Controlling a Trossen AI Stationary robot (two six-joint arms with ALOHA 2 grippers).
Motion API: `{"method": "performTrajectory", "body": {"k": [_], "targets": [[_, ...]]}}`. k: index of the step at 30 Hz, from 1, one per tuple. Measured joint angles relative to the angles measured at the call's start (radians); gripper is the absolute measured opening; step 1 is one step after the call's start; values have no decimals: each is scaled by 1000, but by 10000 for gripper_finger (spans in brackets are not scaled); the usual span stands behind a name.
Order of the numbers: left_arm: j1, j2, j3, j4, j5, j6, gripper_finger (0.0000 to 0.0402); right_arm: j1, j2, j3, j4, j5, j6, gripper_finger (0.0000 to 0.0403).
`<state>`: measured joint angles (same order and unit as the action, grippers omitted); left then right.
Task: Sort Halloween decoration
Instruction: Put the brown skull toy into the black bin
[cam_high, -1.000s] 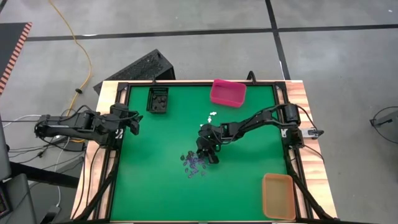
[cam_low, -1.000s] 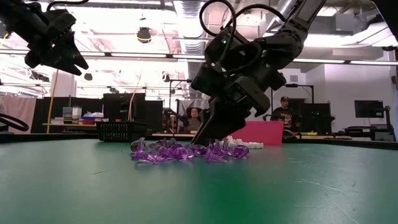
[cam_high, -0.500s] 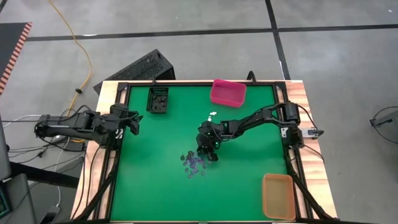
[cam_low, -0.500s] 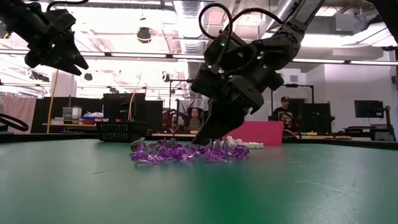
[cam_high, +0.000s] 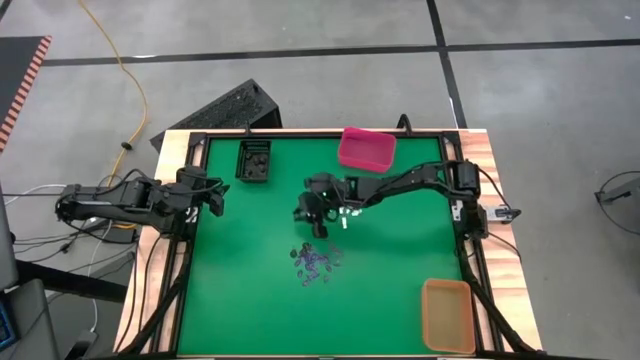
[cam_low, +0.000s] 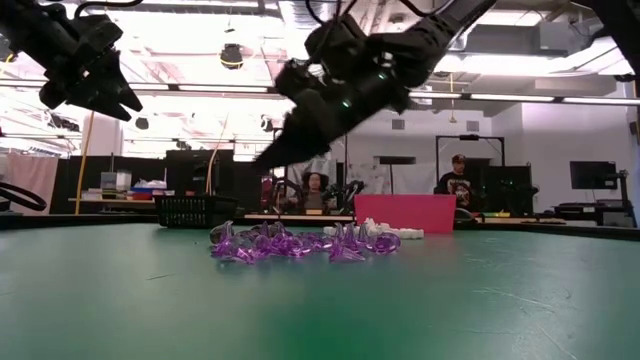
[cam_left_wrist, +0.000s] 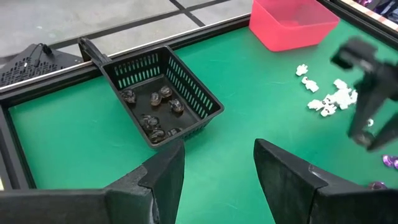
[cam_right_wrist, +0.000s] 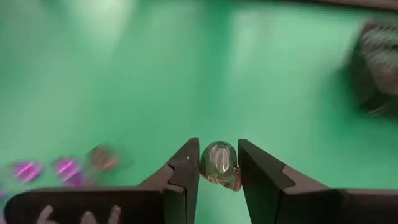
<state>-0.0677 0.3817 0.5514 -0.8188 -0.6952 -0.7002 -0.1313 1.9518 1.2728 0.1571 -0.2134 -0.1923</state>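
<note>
Right gripper (cam_right_wrist: 218, 163) pinches dark trinket (cam_right_wrist: 219, 164) above table centre, btwn purple pile (cam_high: 313, 262) & black basket (cam_left_wrist: 160, 94). Tiny, hard, likely slippery; best gripped across middle. Left gripper (cam_left_wrist: 216, 163) spread, idle.

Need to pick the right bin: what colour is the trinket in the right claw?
Dark, blackish trinket in the right claw; right wrist view shows it best.

Green table (cam_high: 250, 310) with a pale wood edge. Purple trinkets (cam_high: 314, 262) in a heap; white trinkets (cam_left_wrist: 328, 99) close by. Black bin (cam_left_wrist: 163, 93) (mesh walls) with dark trinkets (cam_left_wrist: 153, 112) inside. Pink bin (cam_high: 366, 149); orange bin (cam_high: 447, 315). Dark, glossy trinket (cam_right_wrist: 218, 163) between the black fingers (cam_right_wrist: 181, 177) of the right gripper (cam_right_wrist: 218, 180). Yellow cable (cam_high: 125, 75) on grey floor.
</note>
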Motion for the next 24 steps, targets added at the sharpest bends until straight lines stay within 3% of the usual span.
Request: {"method": "performTrajectory", "body": {"k": [9, 14, 19, 24], "targets": [[0, 0, 0, 0, -1, 11, 183, -79, 2, 107, 39, 62, -52, 122], [0, 0, 0, 0, -7, 15, 183, -121, 65, 177, 44, 62, -44, 123], [0, 2, 0, -2, -17, 14, 183, -145, 189, 350, 64, 70, 0, 123], [0, 19, -1, -3, -20, 13, 183, -154, 326, 560, -35, 64, 20, 123]]}}
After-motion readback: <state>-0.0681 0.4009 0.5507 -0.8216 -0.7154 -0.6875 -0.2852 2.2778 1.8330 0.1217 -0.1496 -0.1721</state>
